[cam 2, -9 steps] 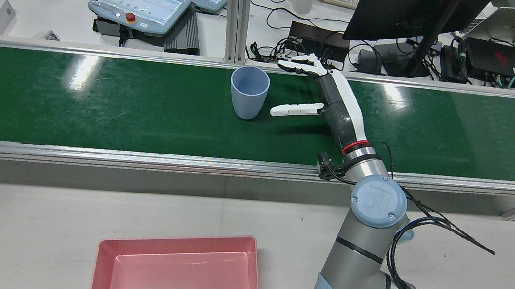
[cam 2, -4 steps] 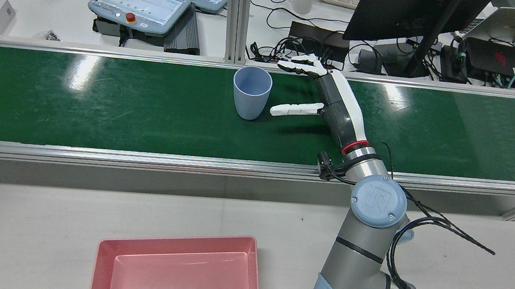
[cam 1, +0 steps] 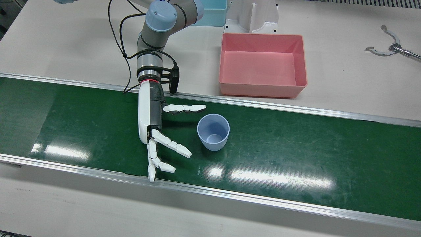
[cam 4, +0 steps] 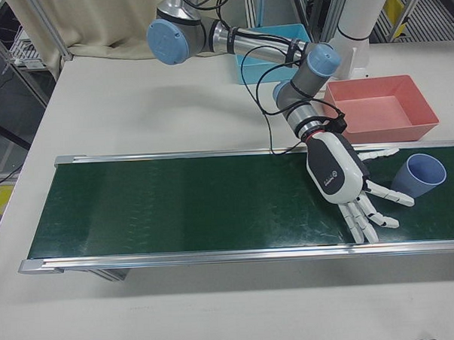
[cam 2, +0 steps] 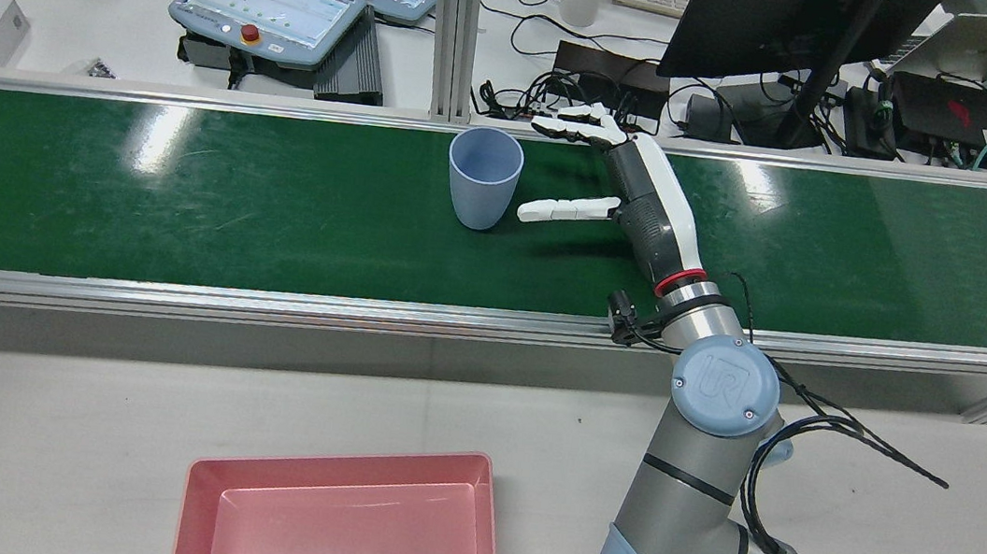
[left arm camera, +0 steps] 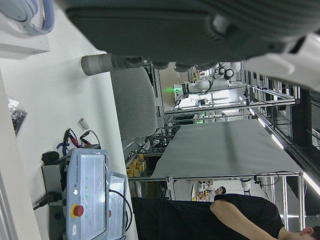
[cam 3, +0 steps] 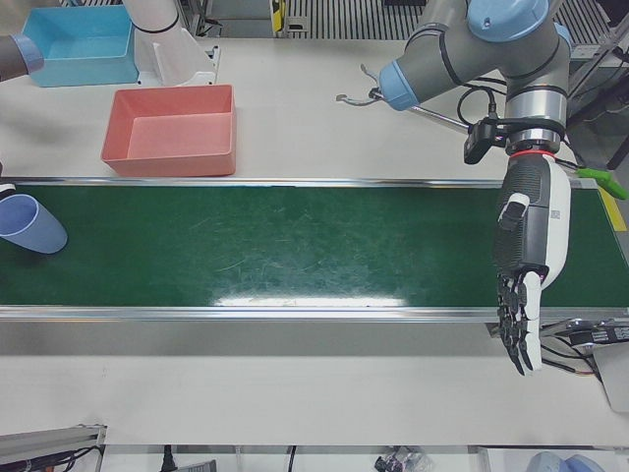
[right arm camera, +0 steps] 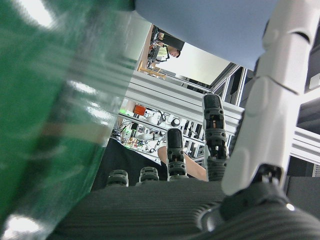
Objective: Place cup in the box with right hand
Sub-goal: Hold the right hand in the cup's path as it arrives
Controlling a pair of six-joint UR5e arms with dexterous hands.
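The right robot hand point(cam 1: 154, 131) lies spread wide and empty just beside the upright cup point(cam 1: 213, 131), thumb and fingers apart, likely to bracket it. The box point(cam 1: 262, 90) waits beyond the cup, off the belt.

Right hand point(cam 1: 154, 131) low and flat, fingers point(cam 1: 177, 149) spread apart; left hand point(cam 3: 529, 258) pointing nearly level, fingers straight.
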